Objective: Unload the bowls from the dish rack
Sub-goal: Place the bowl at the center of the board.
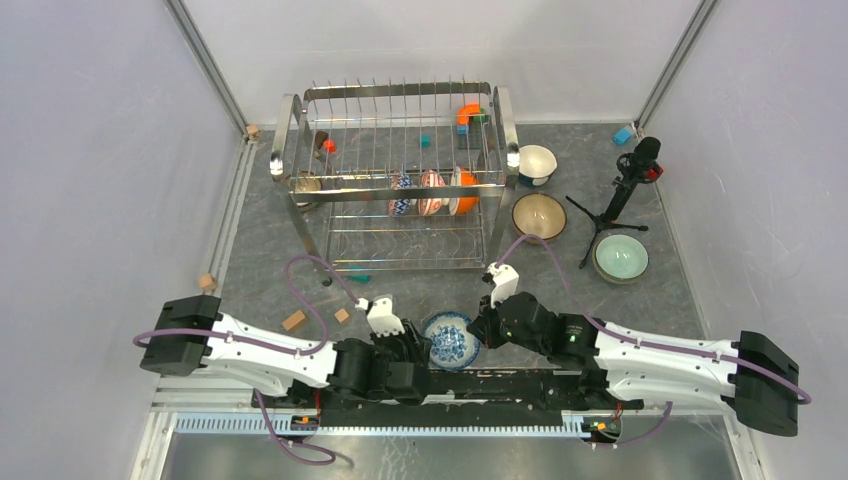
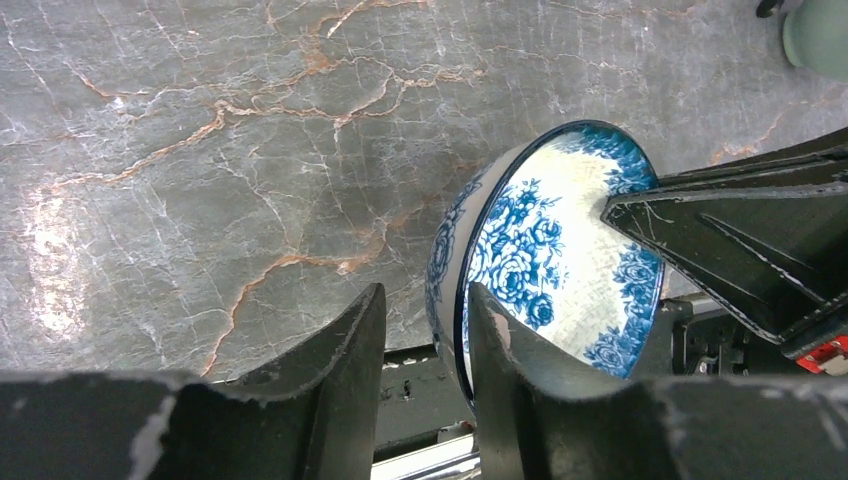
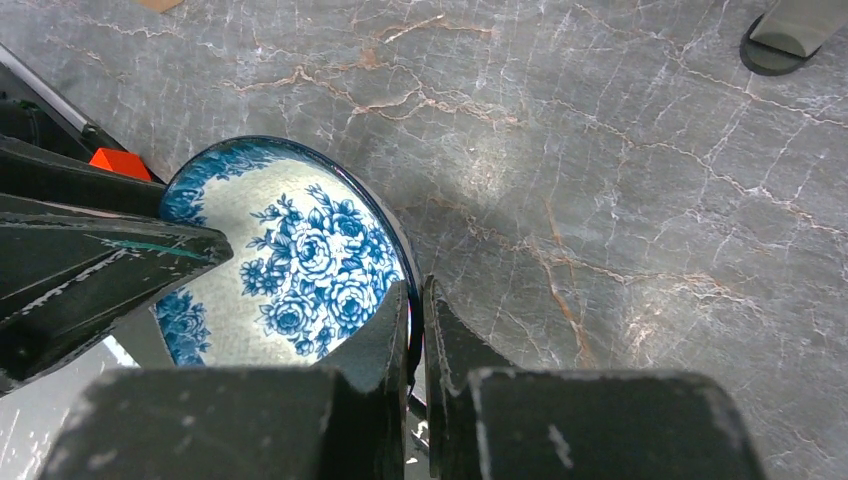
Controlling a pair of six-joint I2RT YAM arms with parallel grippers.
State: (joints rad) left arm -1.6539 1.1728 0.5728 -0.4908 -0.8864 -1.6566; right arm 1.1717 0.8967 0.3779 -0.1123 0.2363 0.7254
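We note: right gripper point(image 3: 415, 300) clenched on blue-floral bowl point(image 1: 450, 341) rim | left gripper point(image 2: 428, 300) straddling same rim, apparently unclamped.

- blue-floral bowl point(image 1: 450, 340): mouth up, by table's near edge.
- dish rack point(image 1: 400, 92): chrome wire, 2-tier, upright at back.
- blue bowl point(image 1: 400, 194), red bowl point(image 1: 432, 192), orange bowl point(image 1: 464, 190): on edge in rack.
- white bowl point(image 1: 537, 160), brown bowl point(image 1: 539, 215), green bowl point(image 1: 620, 257): upright, right of rack.

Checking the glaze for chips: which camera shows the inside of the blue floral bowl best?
Right wrist view: the blue floral bowl faces the lens, with the roses sharp and mostly uncovered. The left wrist view also shows its inside, but more edge-on and partly hidden. The top view shows it only small.
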